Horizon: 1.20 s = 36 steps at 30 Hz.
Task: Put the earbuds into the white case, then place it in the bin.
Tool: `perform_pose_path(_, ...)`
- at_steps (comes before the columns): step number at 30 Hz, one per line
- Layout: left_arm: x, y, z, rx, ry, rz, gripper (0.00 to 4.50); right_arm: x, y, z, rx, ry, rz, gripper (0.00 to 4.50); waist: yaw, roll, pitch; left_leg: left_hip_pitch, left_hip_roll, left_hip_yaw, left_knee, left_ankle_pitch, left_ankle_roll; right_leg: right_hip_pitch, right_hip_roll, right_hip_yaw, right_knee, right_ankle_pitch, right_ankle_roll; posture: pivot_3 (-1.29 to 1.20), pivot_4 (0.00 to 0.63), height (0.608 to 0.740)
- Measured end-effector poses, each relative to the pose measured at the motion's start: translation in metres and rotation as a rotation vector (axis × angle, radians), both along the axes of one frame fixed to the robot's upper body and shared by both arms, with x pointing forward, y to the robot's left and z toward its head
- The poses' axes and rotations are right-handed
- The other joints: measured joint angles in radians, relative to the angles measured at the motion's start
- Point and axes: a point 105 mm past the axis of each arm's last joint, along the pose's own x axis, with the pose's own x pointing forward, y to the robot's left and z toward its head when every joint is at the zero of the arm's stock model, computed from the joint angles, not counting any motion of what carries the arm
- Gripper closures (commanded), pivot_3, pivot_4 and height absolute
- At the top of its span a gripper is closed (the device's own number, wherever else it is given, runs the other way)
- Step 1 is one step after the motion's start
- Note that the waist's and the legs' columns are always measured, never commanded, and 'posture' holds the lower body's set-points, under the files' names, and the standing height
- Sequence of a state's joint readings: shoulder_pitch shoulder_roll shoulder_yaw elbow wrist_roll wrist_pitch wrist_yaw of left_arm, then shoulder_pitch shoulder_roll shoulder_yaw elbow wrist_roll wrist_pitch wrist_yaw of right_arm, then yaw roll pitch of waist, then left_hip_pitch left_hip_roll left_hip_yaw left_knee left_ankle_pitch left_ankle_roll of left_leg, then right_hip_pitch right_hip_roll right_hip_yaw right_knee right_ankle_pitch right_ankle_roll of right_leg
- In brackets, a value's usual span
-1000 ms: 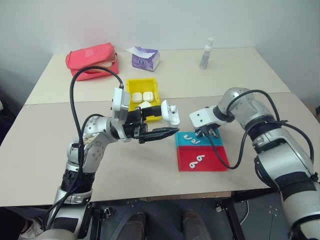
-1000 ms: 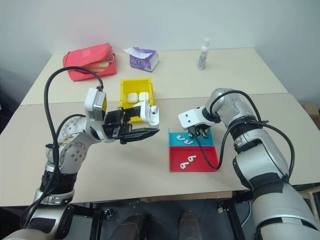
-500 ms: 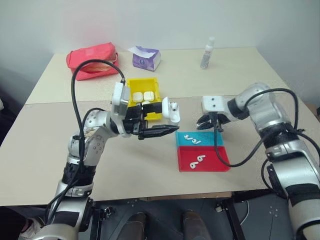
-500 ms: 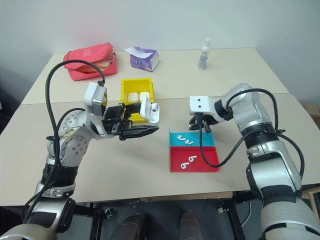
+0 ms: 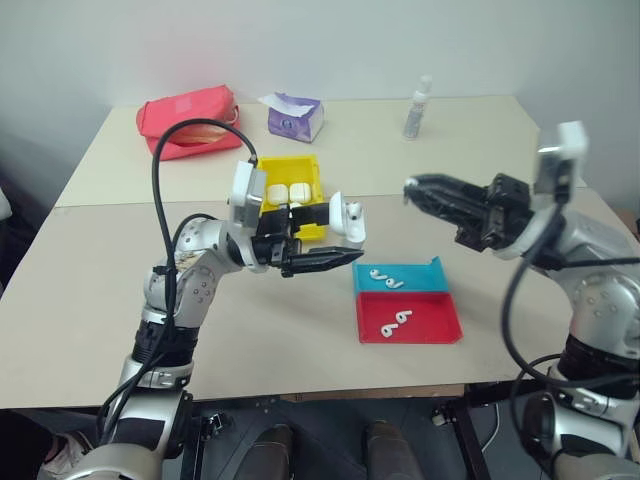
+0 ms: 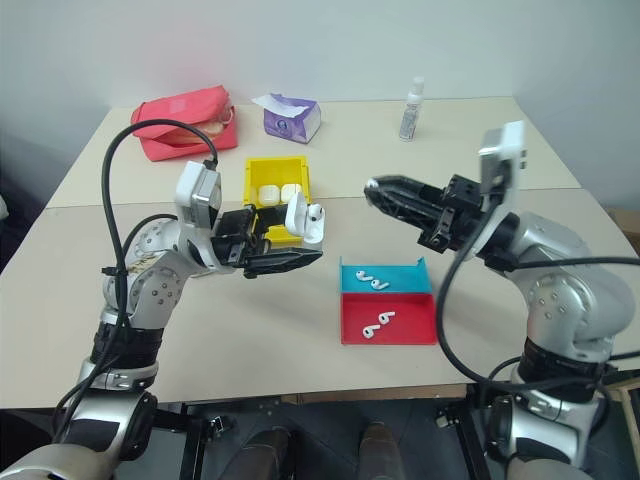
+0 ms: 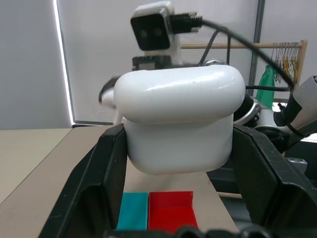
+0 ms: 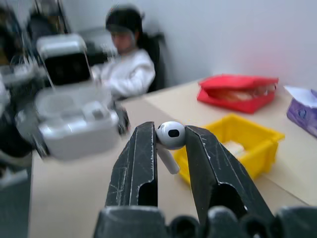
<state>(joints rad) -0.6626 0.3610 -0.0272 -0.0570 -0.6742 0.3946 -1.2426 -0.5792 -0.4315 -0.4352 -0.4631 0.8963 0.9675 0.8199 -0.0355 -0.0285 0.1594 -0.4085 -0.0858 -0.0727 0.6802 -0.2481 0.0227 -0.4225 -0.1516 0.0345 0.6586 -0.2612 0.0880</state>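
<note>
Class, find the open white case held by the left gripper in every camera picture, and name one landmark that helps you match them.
Left eye view: white case, just right of the yellow bin.
Right eye view: the case, again right of the bin.
Left wrist view: centre, between the fingers.
Right wrist view: blurred, upper left.
Shared landmark: the yellow bin.

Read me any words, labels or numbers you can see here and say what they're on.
None can be read.
Tissue pack: printed wrapper, print too small to read.
Bottle: label too small to read.
Case, bin, trays, pouch: no lettering visible.
</note>
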Motion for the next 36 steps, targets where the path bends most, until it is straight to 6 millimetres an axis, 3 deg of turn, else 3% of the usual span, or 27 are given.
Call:
perform_pose_path(3, -0.001, -0.003, -0.001, -0.002, 0.005, -0.008, 1.69, -0.015, 0.011, 0.004, 0.075, 0.041, 0.042, 3.67, -0.001, 0.000, 0.000, 0.000, -0.001, 0.000, 0.000, 0.000, 0.000, 0.000, -0.001, 0.000, 0.000, 0.000, 0.000, 0.00, 0.150, 0.740)
perform_pose_path(9, 0.000, -0.005, 0.001, -0.006, 0.004, -0.013, 1.69, -0.028, 0.025, 0.002, 0.126, 0.115, 0.081, 3.67, -0.002, 0.000, 0.000, 0.000, -0.001, 0.000, 0.000, 0.000, 0.001, 0.000, -0.001, 0.000, 0.000, 0.000, 0.000, 0.00, 0.150, 0.740)
perform_pose_path(25, 0.000, -0.006, 0.001, -0.005, 0.003, -0.013, 1.69, -0.031, 0.040, -0.018, 0.017, 0.173, 0.096, 3.67, -0.003, 0.000, 0.000, 0.001, -0.001, 0.001, 0.000, -0.001, 0.001, 0.001, 0.000, 0.000, 0.000, 0.000, 0.000, 0.00, 0.150, 0.740)
perform_pose_path(35, 0.004, -0.005, -0.001, -0.004, 0.016, 0.004, 1.69, -0.031, 0.041, -0.019, -0.026, 0.144, 0.096, 0.53, -0.003, 0.000, 0.000, 0.001, -0.001, 0.001, 0.000, -0.001, 0.002, 0.001, 0.000, 0.000, 0.000, 0.000, 0.000, 0.00, 0.150, 0.740)
perform_pose_path(36, 0.004, -0.004, -0.001, -0.004, 0.018, 0.006, 1.69, -0.031, 0.041, -0.018, -0.026, 0.142, 0.096, 0.53, -0.003, 0.000, 0.000, 0.001, -0.001, 0.001, 0.000, -0.001, 0.002, 0.001, 0.000, 0.000, 0.000, 0.000, 0.000, 0.00, 0.150, 0.740)
